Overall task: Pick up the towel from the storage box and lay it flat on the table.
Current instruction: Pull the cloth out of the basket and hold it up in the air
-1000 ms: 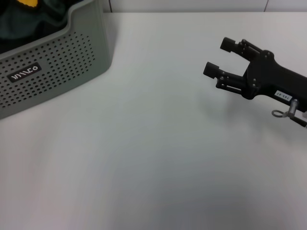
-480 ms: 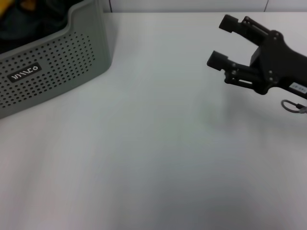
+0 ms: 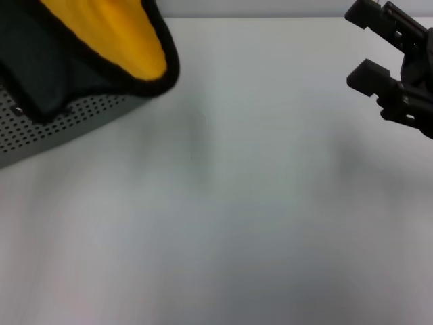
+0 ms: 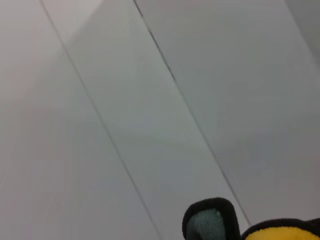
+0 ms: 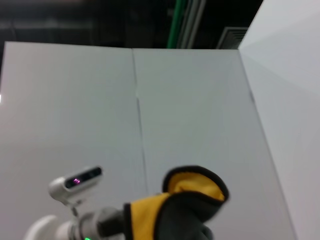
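Note:
The towel [image 3: 135,47] hangs in the air at the far left, bright yellow face outward, dark grey-green folds beside it, black edging around. It covers the top of the storage box [image 3: 61,125], whose perforated grey wall shows below it. A towel corner [image 4: 280,231] shows in the left wrist view. The right wrist view shows the bunched towel [image 5: 185,210] at the end of my left arm [image 5: 95,222], whose fingers are hidden in the cloth. My right gripper [image 3: 356,42] hovers open and empty over the table [image 3: 223,223] at the far right.
White tabletop stretches between the storage box and my right gripper and toward the near edge. A grey wall panel with seams rises behind the table.
The towel has risen out of the storage box and now hangs over its label and rim. My right gripper has moved toward the far right and stays open.

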### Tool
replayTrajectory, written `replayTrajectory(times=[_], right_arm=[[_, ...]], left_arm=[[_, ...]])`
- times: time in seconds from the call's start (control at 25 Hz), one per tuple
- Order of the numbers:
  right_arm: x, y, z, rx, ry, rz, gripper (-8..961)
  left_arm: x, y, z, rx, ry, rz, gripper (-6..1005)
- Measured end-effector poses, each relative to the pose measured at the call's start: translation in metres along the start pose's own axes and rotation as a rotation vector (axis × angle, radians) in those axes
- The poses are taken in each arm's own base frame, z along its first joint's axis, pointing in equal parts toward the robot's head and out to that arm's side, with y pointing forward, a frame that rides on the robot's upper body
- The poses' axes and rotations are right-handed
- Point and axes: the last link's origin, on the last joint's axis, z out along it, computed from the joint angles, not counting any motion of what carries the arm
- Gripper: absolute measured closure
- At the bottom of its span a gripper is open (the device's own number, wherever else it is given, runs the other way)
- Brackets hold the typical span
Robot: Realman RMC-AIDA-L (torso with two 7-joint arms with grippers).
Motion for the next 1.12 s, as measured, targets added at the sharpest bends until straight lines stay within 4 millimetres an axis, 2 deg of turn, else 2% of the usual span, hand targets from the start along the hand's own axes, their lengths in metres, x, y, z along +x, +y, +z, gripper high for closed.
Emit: replayTrajectory(times=[0.16, 0.36, 0.6, 0.68, 0.8, 1.12], right_arm=[[0.002, 0.000, 0.006, -0.008, -0.012, 0.015, 81], [0.005, -0.007, 0.029, -0.060, 0.006, 0.135, 152], [0.026, -0.020, 0.059, -0.035, 0.098, 0.216, 237], [0.031, -0.023, 0.066, -0.036, 0.137, 0.240, 319], [0.036, -0.025, 0.073, -0.042, 0.173, 0.263, 441], [0.038, -0.016, 0.083, -0.121, 0.199, 0.297, 506]], left_arm=[[-0.010, 0.002, 0.007, -0.025, 0.008, 0.002, 977], [-0.017, 0.000, 0.020, -0.019, -0.015, -0.013, 976], [-0.019, -0.003, 0.032, -0.016, -0.002, -0.013, 976], [-0.018, -0.004, 0.036, -0.021, 0.004, -0.011, 976], [-0.020, -0.004, 0.044, -0.031, 0.011, -0.013, 976], [-0.026, -0.004, 0.051, -0.030, 0.010, -0.014, 976]])
